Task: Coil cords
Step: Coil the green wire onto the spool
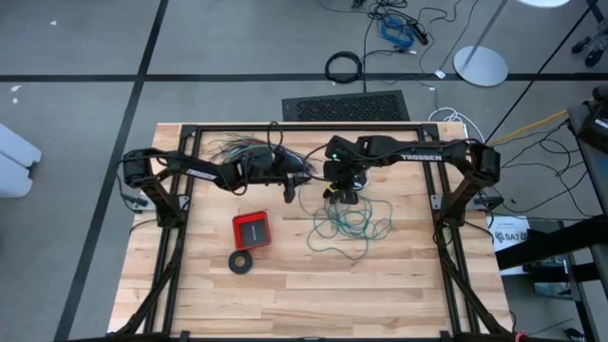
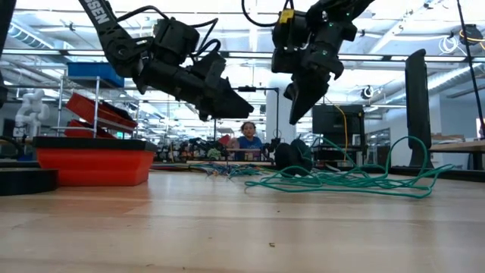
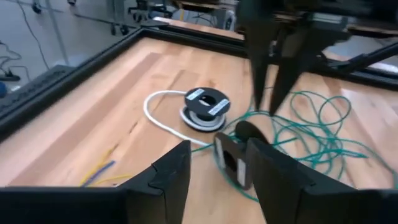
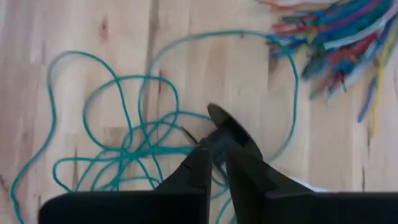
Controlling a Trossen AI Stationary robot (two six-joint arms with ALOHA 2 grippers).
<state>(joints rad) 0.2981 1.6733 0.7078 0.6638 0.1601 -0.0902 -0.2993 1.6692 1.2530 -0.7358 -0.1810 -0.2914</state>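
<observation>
Teal-green wire (image 1: 350, 226) is seen sprawled loose directly beneath the nearly closed, empty right gripper (image 2: 301, 102), nearer than the part-open left gripper (image 2: 241, 108).

A red box (image 1: 252, 229) with a dark top is sitting on the wooden table (image 1: 285, 294), left of centre, and a black tape-like ring (image 1: 241, 262) is lying just in front of it, close but not quite touching. Up at the far edge a fanned bundle of many-coloured wires (image 1: 233, 148) is spreading out over the wood. Off the table, a black mat (image 1: 347, 106) is lying on the grey floor behind it, with a coiled black cable (image 1: 344, 66) past that. In the low view a person (image 2: 248, 141) is sitting way back in the room.
</observation>
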